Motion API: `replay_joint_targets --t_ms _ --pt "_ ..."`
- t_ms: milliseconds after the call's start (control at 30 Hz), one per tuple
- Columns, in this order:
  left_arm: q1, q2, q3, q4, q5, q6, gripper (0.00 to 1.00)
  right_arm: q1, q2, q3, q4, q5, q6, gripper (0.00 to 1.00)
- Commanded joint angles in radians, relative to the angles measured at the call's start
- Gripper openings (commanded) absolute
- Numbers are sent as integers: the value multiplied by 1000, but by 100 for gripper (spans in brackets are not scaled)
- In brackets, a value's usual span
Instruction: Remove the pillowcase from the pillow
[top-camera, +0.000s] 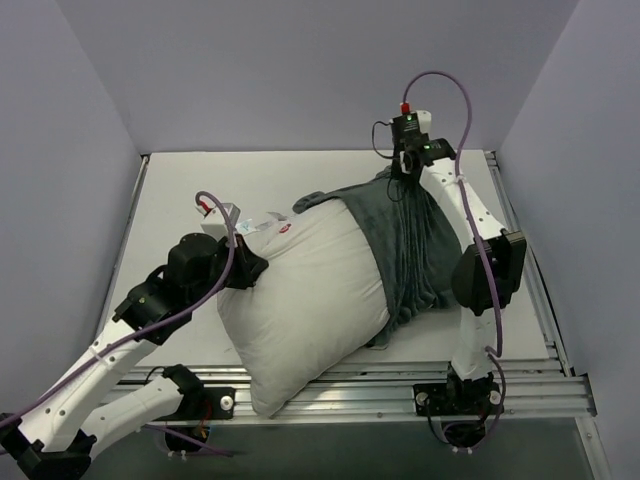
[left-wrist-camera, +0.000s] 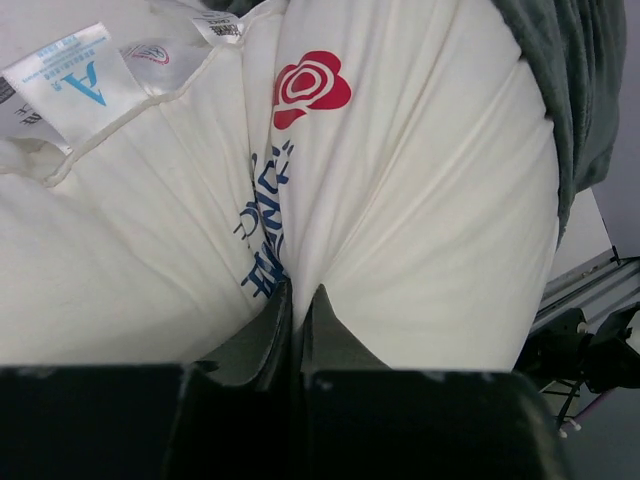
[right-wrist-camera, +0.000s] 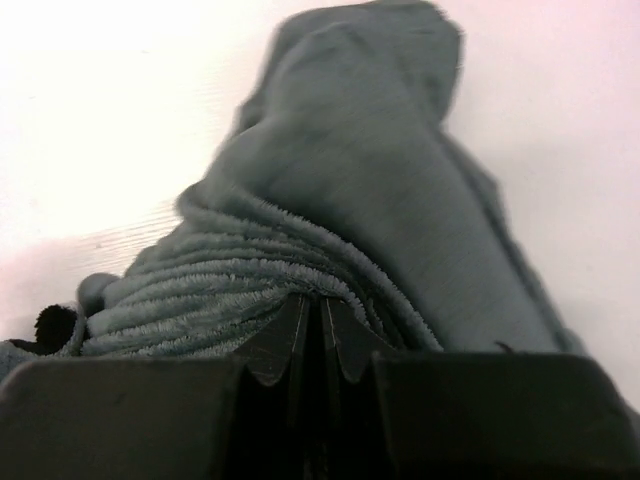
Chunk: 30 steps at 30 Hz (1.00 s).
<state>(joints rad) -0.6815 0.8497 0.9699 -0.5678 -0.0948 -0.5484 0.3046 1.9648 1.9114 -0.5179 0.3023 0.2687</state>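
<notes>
- A plump white rectangular fabric pillow (top-camera: 300, 300) lies diagonally across the pale counter (top-camera: 200, 190). Its near corner reaches over the metal rails (top-camera: 540, 385) at the counter's near edge.
- The dark grey-green velvety pillowcase (top-camera: 410, 250) is bunched in folds around the pillow's far right end, and most of the pillow is bare. Loose cloth trails onto the counter beside that end.
- The left gripper (top-camera: 250, 268) sits at the pillow's left edge. In the left wrist view its fingers (left-wrist-camera: 275, 330) are drawn together, pinching a raised fold of the white pillow fabric.
- Just beyond that pinch, the pillow carries blue printed lettering (left-wrist-camera: 265, 235) and a red rose-shaped logo (left-wrist-camera: 310, 85). White sewn-in labels (left-wrist-camera: 75, 85) stick out at the seam, one marked with a blue "A".
- The right gripper (top-camera: 403, 180) is at the far end of the pillowcase, near the back of the counter. Its fingers (right-wrist-camera: 285, 345) are closed tightly on ribbed folds of the grey-green cloth, which rises in a hump just past them.
- A small black patch (right-wrist-camera: 55, 325) shows at the left edge of that cloth; what it is cannot be told.
</notes>
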Motion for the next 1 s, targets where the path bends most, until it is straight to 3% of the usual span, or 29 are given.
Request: replay_joint_targets --t_ms 0,200,300,433,533,633,767,833,900,933,967 --pt "11 -116 98 -392 -181 19 2 -194 6 81 55 340 26 0" --pt "17 -106 176 -474 -334 13 2 -262 -52 51 53 336 75 0" --pt "26 -86 213 -478 -394 37 2 -282 -89 -6 100 241 57 0" --pt "36 10 227 -400 -424 83 2 -269 -220 -194 272 -229 -6 3" --pt "39 107 204 -236 -332 117 2 -205 -346 -338 338 -292 16 15" --pt "42 219 204 -100 -298 128 2 -134 -514 -508 404 -325 44 48" --pt "56 336 219 8 -299 131 2 -98 -723 -714 452 -351 98 69" --pt "62 368 228 32 -289 134 10 -94 -837 -790 446 -345 110 76" --pt "59 367 228 78 -266 174 33 -91 -903 -889 421 -332 118 79" --pt "57 350 224 94 -257 194 49 -91 -961 -919 405 -324 121 82" --pt "51 336 220 123 -229 243 75 -93 -987 -975 379 -319 139 83"
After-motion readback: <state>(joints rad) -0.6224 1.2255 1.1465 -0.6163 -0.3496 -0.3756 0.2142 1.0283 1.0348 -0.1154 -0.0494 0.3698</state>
